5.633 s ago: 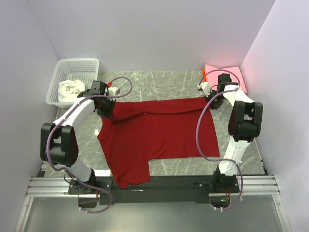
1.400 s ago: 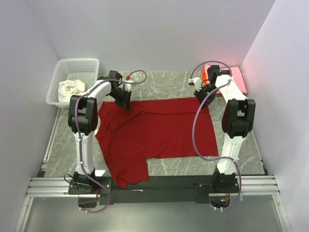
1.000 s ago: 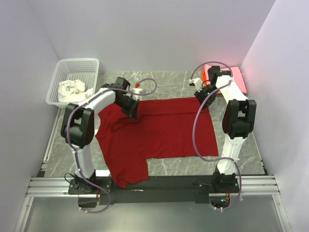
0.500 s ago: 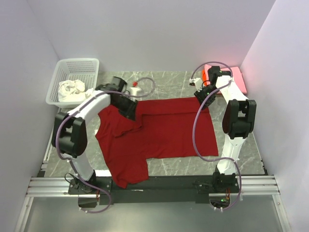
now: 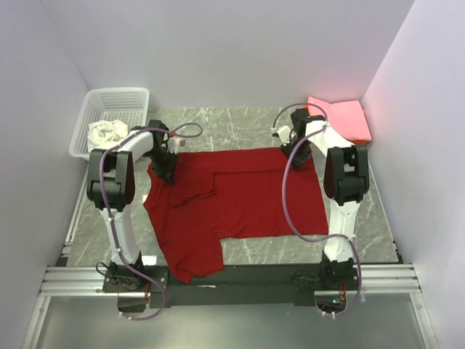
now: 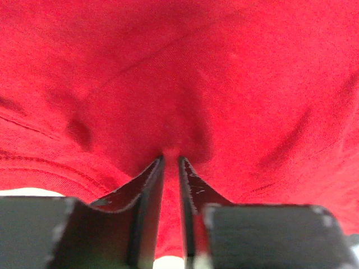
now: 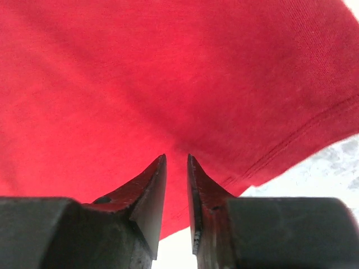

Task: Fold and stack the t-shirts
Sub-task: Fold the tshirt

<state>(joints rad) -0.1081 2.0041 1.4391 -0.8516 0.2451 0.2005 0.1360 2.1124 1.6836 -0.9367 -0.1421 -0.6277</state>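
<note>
A deep red t-shirt (image 5: pixel 247 196) lies spread on the marble table, its upper left part folded over toward the middle. My left gripper (image 5: pixel 164 166) (image 6: pixel 171 158) rests on the shirt's upper left corner. Its jaws stand a narrow gap apart, tips pressed into the red cloth (image 6: pixel 224 84), with a small ridge of cloth between them. At the shirt's top right edge, my right gripper (image 5: pixel 296 149) (image 7: pixel 176 157) is slightly open just above the hem (image 7: pixel 291 140), holding nothing. A folded pink t-shirt (image 5: pixel 340 116) lies at the back right. A crumpled white t-shirt (image 5: pixel 105 134) sits in the basket.
The white lattice basket (image 5: pixel 120 98) stands at the back left corner. Walls close in on both sides and the back. Bare marble (image 5: pixel 232 123) shows behind the red shirt and to its right (image 5: pixel 356 211). The arms' base rail runs along the near edge.
My left gripper dragged the shirt's upper left part rightward into a fold, opened, and moved back to the left corner. The right gripper shifted a little left along the top edge.
</note>
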